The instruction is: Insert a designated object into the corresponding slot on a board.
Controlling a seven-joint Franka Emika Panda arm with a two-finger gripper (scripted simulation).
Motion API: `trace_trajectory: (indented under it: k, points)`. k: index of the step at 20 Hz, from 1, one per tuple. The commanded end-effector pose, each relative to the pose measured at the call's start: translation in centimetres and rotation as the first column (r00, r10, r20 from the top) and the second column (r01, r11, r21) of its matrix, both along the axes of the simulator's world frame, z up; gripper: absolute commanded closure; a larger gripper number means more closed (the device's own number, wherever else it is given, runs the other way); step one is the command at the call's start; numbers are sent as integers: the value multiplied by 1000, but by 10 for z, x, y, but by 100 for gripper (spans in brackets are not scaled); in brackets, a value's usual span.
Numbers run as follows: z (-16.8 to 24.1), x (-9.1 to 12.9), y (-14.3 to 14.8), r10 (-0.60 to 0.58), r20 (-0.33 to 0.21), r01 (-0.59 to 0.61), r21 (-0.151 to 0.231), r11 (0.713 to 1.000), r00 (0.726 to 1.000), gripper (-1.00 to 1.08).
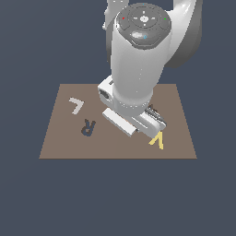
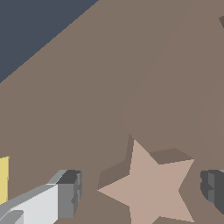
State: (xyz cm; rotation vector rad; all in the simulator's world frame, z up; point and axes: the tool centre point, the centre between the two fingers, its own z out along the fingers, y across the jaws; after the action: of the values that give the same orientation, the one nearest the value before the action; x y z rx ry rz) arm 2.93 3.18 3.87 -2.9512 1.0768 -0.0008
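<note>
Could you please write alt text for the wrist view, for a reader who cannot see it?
A flat tan star lies on the brown board between the open gripper's two grey fingertips, neither touching it. A yellow shape shows at one edge.

brown board [image 1: 55, 138], tan star [image 2: 151, 188], white L [image 1: 76, 105], dark R [image 1: 87, 127], yellow V [image 1: 157, 140]

Even, flat simulator lighting throughout; moderate brightness, no glare. Soft highlights on the glossy white robot arm housing [image 1: 136, 69], shaded darker toward its rear. No shadow cast beside the flat tan five-pointed star [image 2: 151, 186] onto the large brown rectangular board [image 2: 131, 78]. Edges slightly soft and pixelated; no lens distortion, no selective focus.
</note>
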Motion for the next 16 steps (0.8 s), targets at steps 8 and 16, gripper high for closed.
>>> trace_trajectory:
  k: [8, 16]
  points:
    - [-9, 0, 0, -2, -1, 2, 0, 1000, 1000, 108]
    - [-6, 0, 0, -2, 0, 2, 0, 1000, 1000, 108]
